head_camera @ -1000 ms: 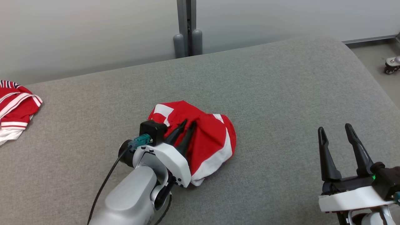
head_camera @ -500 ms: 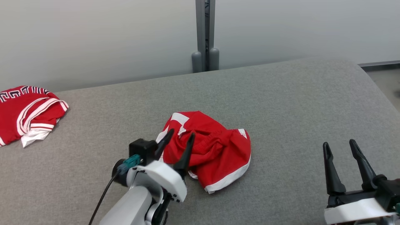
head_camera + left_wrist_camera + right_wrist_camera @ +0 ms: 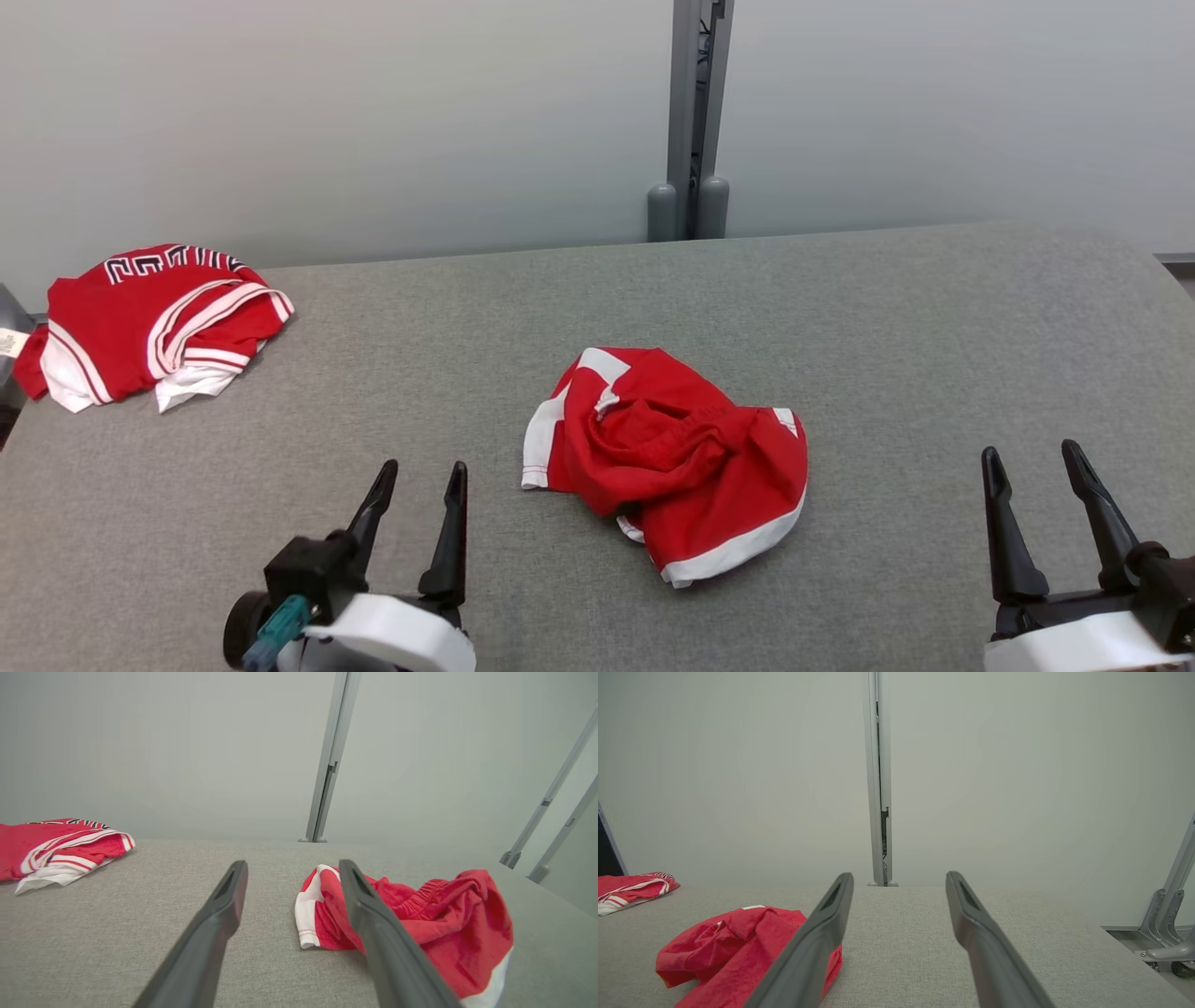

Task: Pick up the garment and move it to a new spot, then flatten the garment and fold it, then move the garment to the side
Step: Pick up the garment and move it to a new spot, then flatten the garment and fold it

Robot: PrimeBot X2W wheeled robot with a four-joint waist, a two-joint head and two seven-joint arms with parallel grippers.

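Both grippers stand spread and empty: your left gripper (image 3: 422,467) sits at the lower left, just clear of the cloth, and your right gripper (image 3: 1029,451) is well off at the lower right. The garment (image 3: 677,457) lies crumpled in a heap near the middle of the grey pad (image 3: 887,355), between the two and nearer the left one. A second garment (image 3: 159,317) is bunched at the far left edge; leave it be. Expect the red cloth to be light, limp and a little slick, so it will sag rather than hold a shape, and a pinch may catch several layers. Your best holds look to be the white hem (image 3: 728,555) along the near side and the white-trimmed corner (image 3: 541,448) at its left, where edges lie exposed. Pinch low against the pad, at two spaced points.
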